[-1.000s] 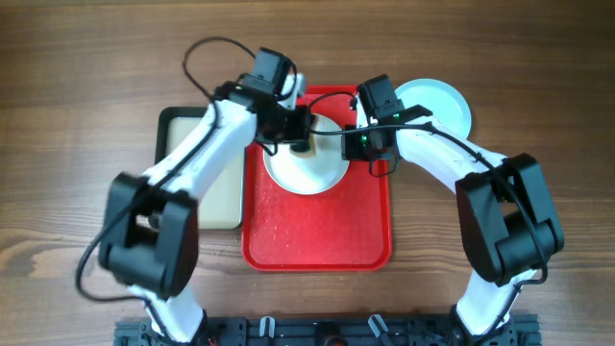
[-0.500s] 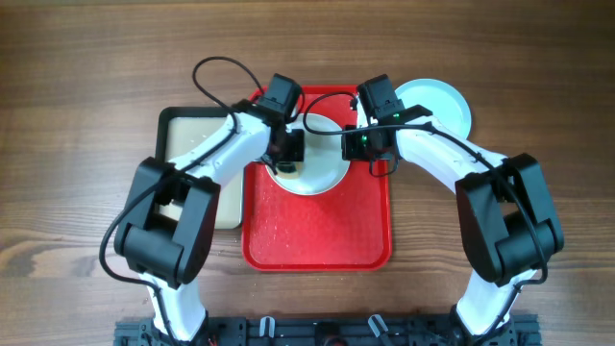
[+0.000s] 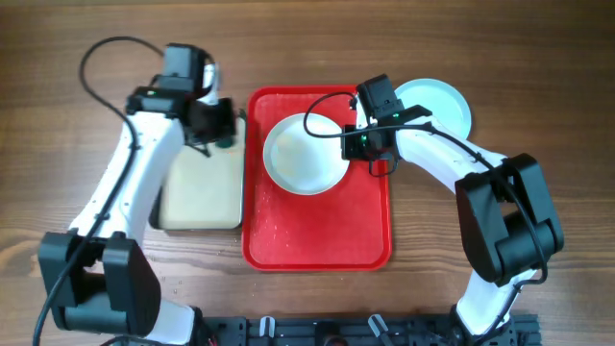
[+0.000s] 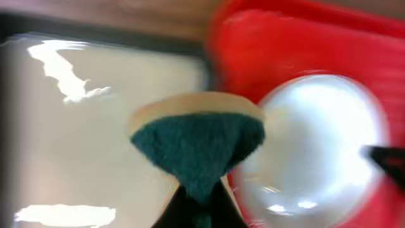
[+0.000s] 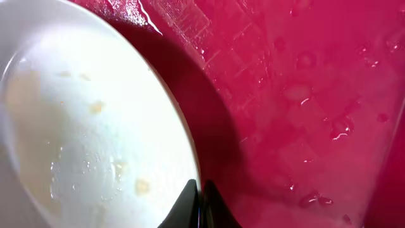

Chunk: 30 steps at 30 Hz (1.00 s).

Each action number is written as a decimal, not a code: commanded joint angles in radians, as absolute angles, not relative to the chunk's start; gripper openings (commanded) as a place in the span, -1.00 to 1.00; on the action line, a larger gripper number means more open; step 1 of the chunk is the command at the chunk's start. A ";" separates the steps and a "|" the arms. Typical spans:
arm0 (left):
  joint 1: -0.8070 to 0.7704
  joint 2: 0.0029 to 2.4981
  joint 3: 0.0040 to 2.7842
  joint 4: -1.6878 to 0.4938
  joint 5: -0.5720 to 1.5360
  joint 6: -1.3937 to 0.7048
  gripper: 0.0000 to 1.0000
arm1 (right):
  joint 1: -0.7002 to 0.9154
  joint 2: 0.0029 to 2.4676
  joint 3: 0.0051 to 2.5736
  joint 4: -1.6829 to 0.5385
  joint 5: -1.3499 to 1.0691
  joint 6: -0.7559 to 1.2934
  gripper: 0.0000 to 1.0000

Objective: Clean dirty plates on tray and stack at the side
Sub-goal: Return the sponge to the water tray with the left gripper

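The large red rectangular plastic tray (image 3: 317, 231) lies with its long axis 12 to 6 o'clock. Two plates show: a round pale smeared plate (image 3: 306, 154) flat in its 12 o'clock half, and a pale blue plate (image 3: 437, 106) off-tray at 2 o'clock. The right claw (image 3: 360, 144), elbow bent, pinches the smeared rim at 3 o'clock. The left claw (image 3: 223, 130), elbow bent, clamps a green sponge (image 4: 197, 142) over a black-rimmed beige tray (image 3: 197, 192).
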State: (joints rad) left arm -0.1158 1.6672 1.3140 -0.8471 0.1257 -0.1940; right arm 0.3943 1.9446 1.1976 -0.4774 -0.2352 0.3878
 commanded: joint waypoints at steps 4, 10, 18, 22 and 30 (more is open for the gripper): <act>0.032 1.709 1.195 -0.774 0.001 -0.107 -0.91 | 0.401 1.927 1.191 -0.476 -0.246 0.369 -0.89; 0.043 1.745 1.098 -0.638 0.001 -0.029 -0.80 | 0.401 1.927 1.191 -0.479 -0.246 0.369 -0.88; 0.041 1.746 1.098 -0.598 0.017 -0.037 1.00 | 0.401 1.927 1.191 -0.478 -0.246 0.369 -0.62; 0.042 1.746 1.098 -0.598 0.017 -0.037 1.00 | 0.401 1.927 1.191 -0.477 -0.246 0.369 -0.60; 0.042 1.746 1.098 -0.598 0.017 -0.037 1.00 | 0.401 1.927 1.191 -0.476 -0.246 0.368 -0.55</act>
